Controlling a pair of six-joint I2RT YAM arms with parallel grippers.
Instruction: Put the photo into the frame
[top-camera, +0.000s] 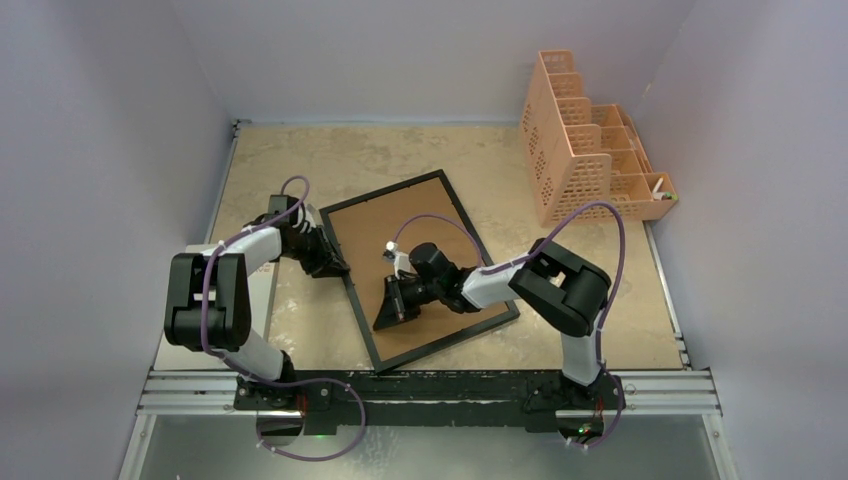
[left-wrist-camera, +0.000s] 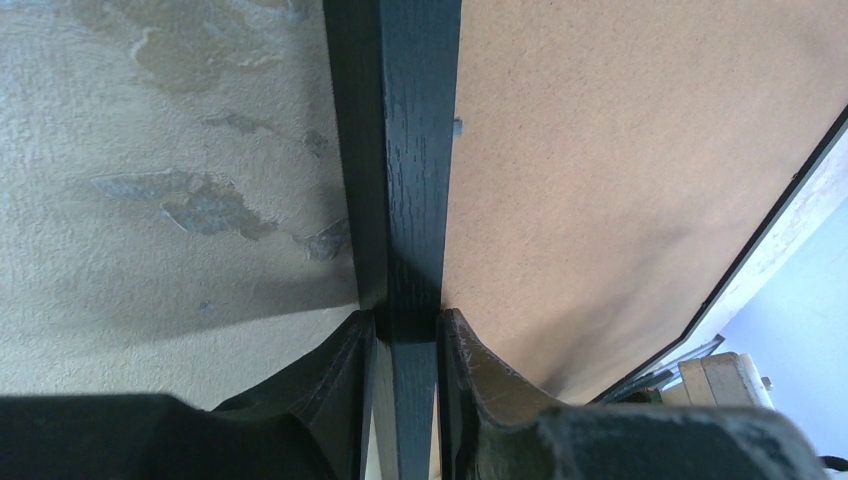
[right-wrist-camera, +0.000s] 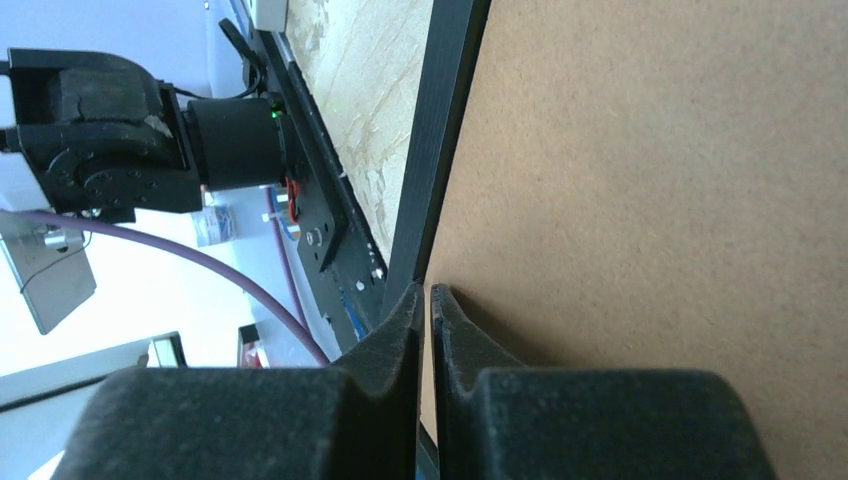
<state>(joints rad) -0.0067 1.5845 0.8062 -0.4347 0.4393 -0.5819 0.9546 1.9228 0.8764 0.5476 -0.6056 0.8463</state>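
Note:
The frame (top-camera: 450, 338) lies face down and askew in the middle of the table, its brown board back (top-camera: 380, 225) facing up. The photo is hidden or out of view. My left gripper (top-camera: 335, 268) is shut on the frame's left black rail (left-wrist-camera: 415, 150), one finger (left-wrist-camera: 340, 370) outside the rail, the other on the board side (left-wrist-camera: 600, 180). My right gripper (top-camera: 385, 320) reaches over the board with its jaws nearly together and nothing seen between them. Its fingertips (right-wrist-camera: 410, 305) sit where the board (right-wrist-camera: 650, 200) meets the black rail (right-wrist-camera: 445, 130).
A peach mesh organizer (top-camera: 580, 140) stands at the back right against the wall. Grey walls close in the table on three sides. The left arm's base (right-wrist-camera: 120, 130) shows beyond the frame in the right wrist view.

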